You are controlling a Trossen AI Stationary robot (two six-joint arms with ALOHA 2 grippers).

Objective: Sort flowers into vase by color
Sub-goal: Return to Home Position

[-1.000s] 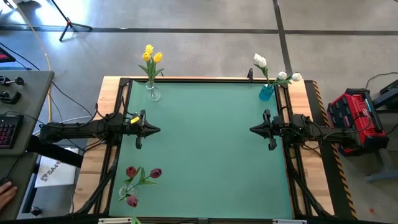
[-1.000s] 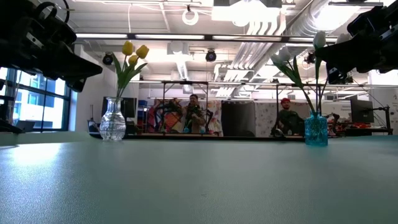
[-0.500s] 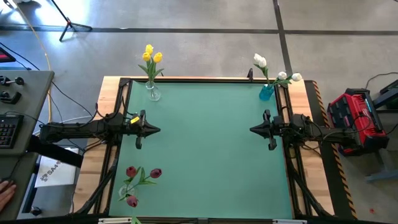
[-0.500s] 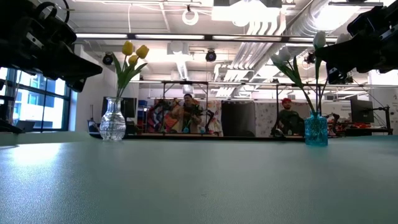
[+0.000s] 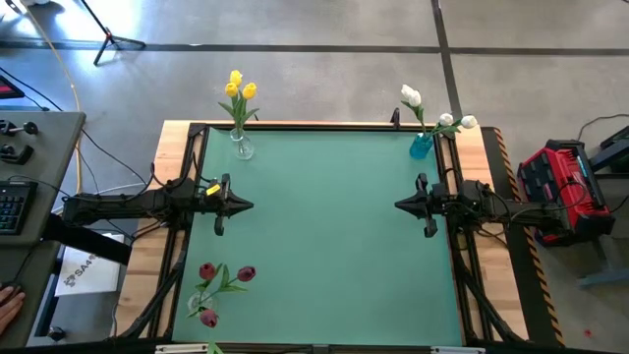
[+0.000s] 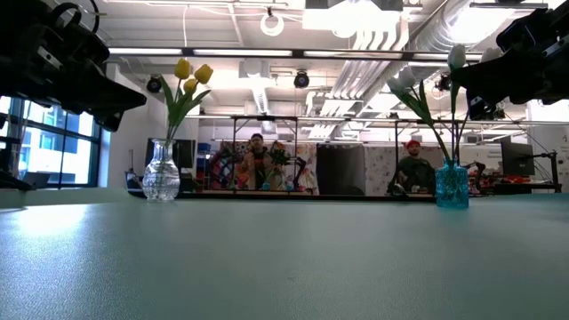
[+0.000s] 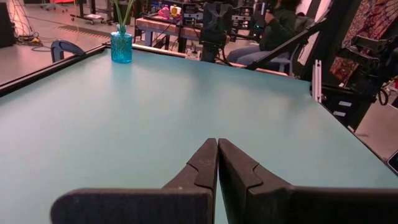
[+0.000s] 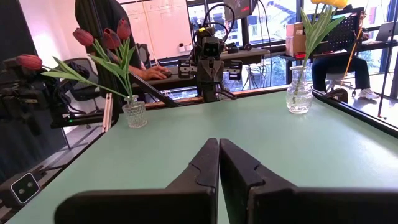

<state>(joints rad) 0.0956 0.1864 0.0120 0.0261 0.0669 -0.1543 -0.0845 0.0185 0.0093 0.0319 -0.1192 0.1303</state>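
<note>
Left gripper [image 5: 246, 206] and right gripper [image 5: 401, 205] are seen pinched shut at opposite edges of the smooth green counter [image 5: 329, 256], its middle open. Yellow tulips [image 5: 237, 87], white tulips [image 5: 411, 95] and red tulips [image 5: 245, 274] are stood at three corners.

Grey concrete floor [image 5: 324, 79] crossed by dark seams [image 5: 295, 46]. Red tool case [image 5: 562, 187] standing on it right of the green desk [image 5: 324, 226]; grey side desk [image 5: 44, 157] with a keyboard [image 5: 12, 205] to the left. Overhead, white ducts [image 6: 391, 53] and bright lamps [image 6: 272, 22]. Tall windows [image 6: 44, 147] far left; seated people [image 6: 411, 167] among cluttered benches [image 6: 302, 192] at the back.
</note>
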